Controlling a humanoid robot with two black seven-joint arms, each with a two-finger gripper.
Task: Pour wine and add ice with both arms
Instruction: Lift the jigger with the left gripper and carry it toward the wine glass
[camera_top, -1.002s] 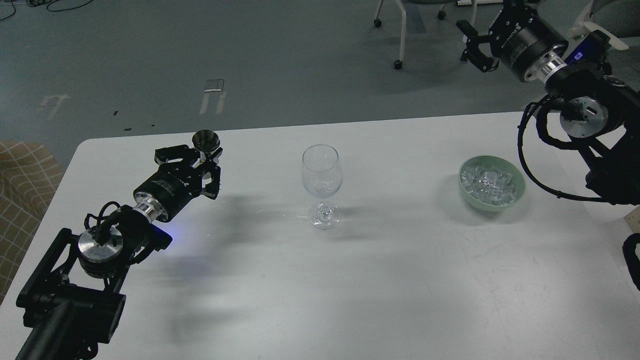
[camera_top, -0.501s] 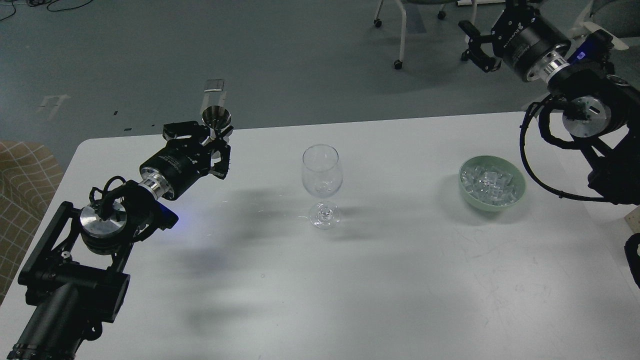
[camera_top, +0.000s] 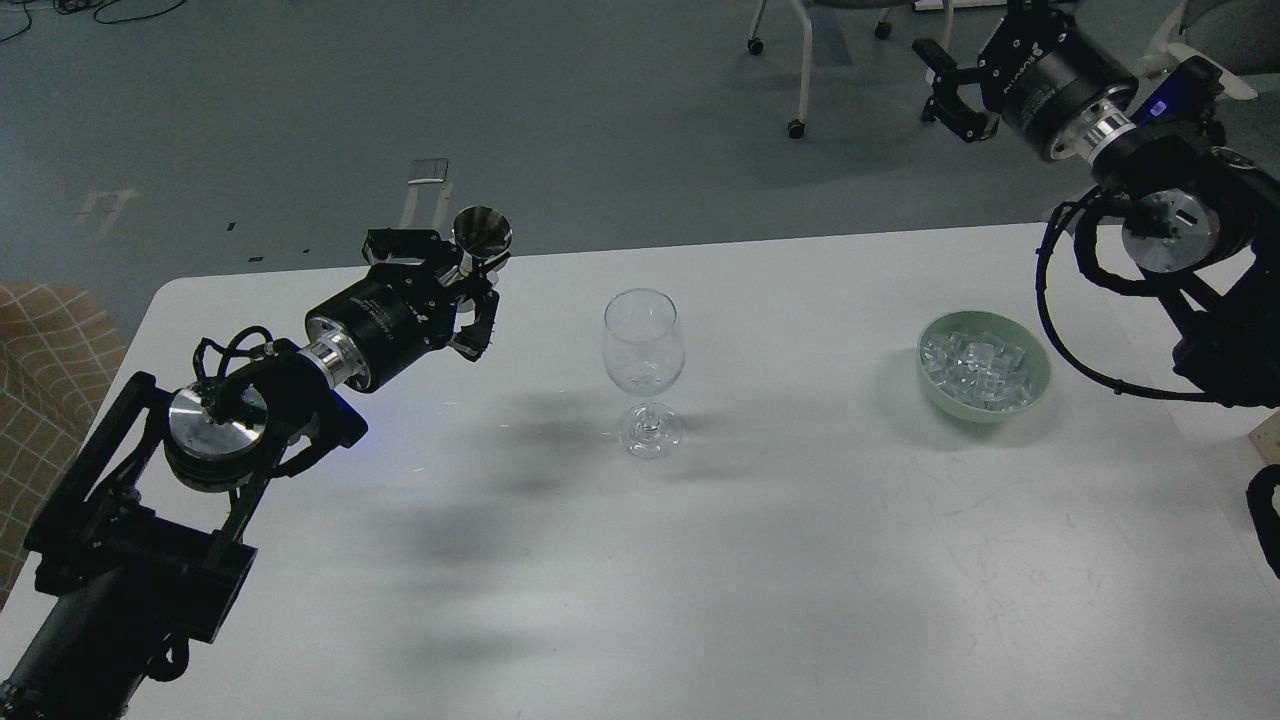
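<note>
While the white table (camera_top: 700, 560) is lying broad and mostly bare, the left arm (camera_top: 240, 420) is reaching across its left side, and this is where the change is showing: over the last second the left gripper (camera_top: 455, 285) has been climbing and travelling rightward, so it is now hanging near the wine glass (camera_top: 644, 370) but not yet over it. Its fingers are clamped on a small steel jigger (camera_top: 481, 236), which is being carried upright, mouth up. Whether any wine is sitting inside it cannot be told; the cup's interior is dark and the liquid would be clear anyway. The glass is looking empty. My reading is that the pour is being approached and has not begun, with the cup needing to come over the rim before tipping.

Far on the other side, the right arm (camera_top: 1180, 230) is hovering high beyond the table's far right corner, hardly having shifted. The right gripper (camera_top: 950, 85) is seen small and dark, but its fingers are standing wide open. It is well apart from the green bowl (camera_top: 985, 395), where the ice (camera_top: 975, 365) is heaped untouched.

Counting: one table, two arms, one bowl, one glass, one jigger, many ice cubes.
</note>
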